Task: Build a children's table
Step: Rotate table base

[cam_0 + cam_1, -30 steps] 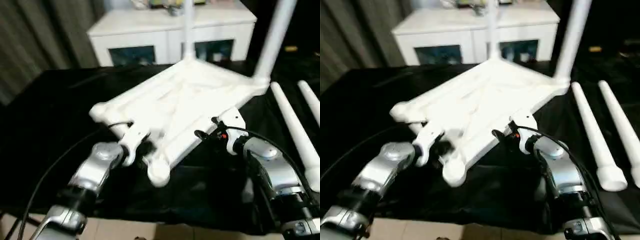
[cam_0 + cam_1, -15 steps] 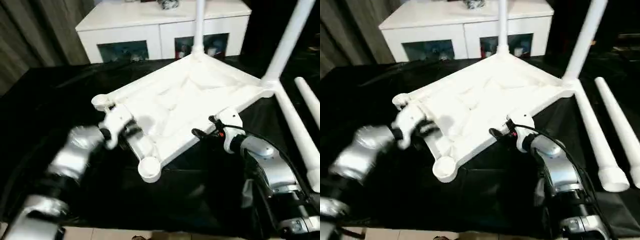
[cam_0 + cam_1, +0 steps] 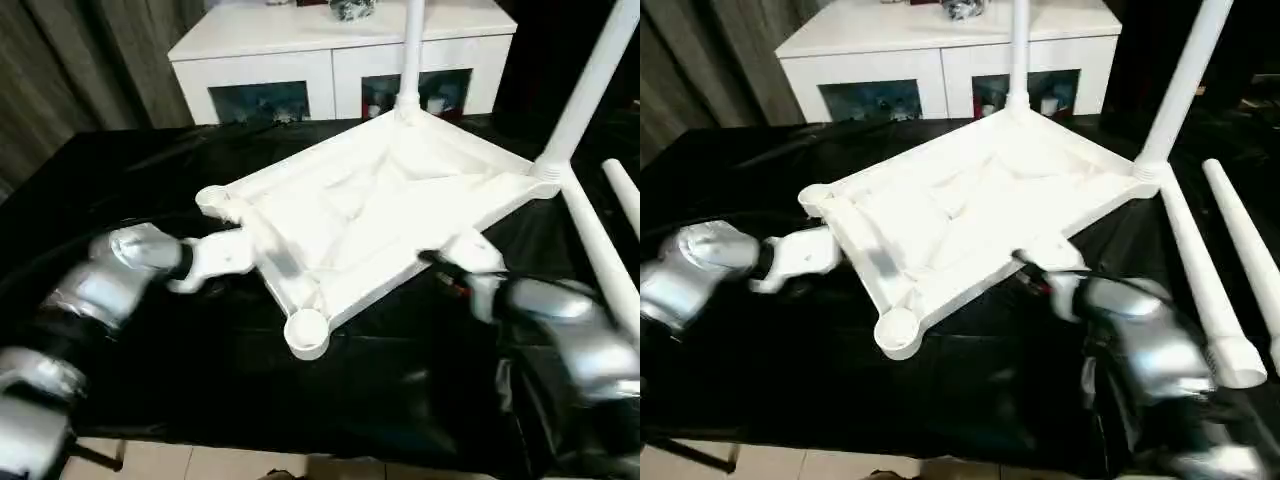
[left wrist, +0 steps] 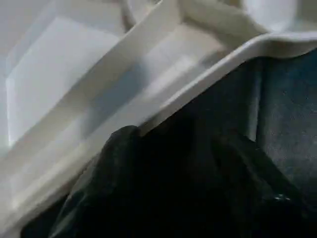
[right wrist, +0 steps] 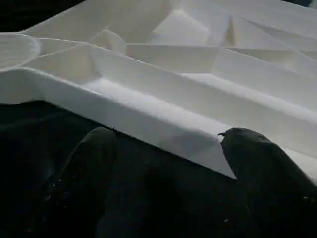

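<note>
The white tabletop [image 3: 370, 200] lies underside up on the black-covered table, ribs showing. Two white legs stand in its far sockets, one at the back [image 3: 410, 50] and one at the right [image 3: 590, 85]. The near corner socket [image 3: 306, 328] and the left corner socket [image 3: 212, 199] are empty. Two loose legs [image 3: 1200, 270] [image 3: 1245, 240] lie to the right. My left gripper [image 3: 255, 258] is at the tabletop's left rim, open in the left wrist view [image 4: 178, 148]. My right gripper [image 3: 440, 258] is at the front-right rim, with its fingers [image 5: 99, 148] spread and the rim just beyond them.
A white cabinet with glass doors [image 3: 330, 50] stands behind the table. Black cloth [image 3: 150, 330] covers the work surface to its front edge, with bare floor below. Grey curtains hang at the back left.
The tabletop has turned and settled flat. My left arm swung from the near corner out to the left rim. The right arm drew back slightly. The camera also shifted.
</note>
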